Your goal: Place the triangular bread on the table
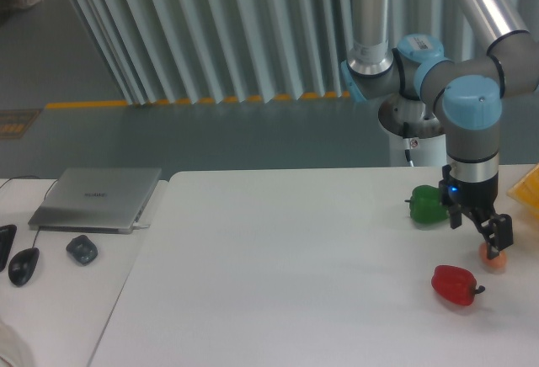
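The triangular bread does not show in this view. My gripper (480,229) hangs well above the right side of the white table (286,266). Its two dark fingers stand apart with nothing between them, so it is open. One fingertip (499,237), still high up, overlaps in view a small orange-brown egg (493,260) lying on the table. A green bell pepper (429,204) sits just left of the gripper, and a red bell pepper (455,285) lies in front of it.
A yellow tray (527,187) pokes in at the right edge. A smaller white desk on the left holds a closed laptop (97,198), a small dark object (82,249) and a mouse (24,265). The arm's base post stands behind the table.
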`<act>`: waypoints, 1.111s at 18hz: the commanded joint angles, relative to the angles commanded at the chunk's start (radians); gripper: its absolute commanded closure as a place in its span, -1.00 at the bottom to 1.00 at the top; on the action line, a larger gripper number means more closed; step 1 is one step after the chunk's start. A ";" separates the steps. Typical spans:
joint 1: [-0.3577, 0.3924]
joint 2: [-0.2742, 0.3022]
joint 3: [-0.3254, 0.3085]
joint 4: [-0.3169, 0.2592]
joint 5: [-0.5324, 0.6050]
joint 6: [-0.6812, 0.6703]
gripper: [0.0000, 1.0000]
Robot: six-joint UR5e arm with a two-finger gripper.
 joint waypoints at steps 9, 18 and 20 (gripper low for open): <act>0.103 0.055 -0.041 -0.006 0.002 0.128 -1.00; 0.296 0.078 -0.040 -0.035 -0.006 0.515 -1.00; 0.331 0.077 -0.037 -0.034 -0.011 0.523 -1.00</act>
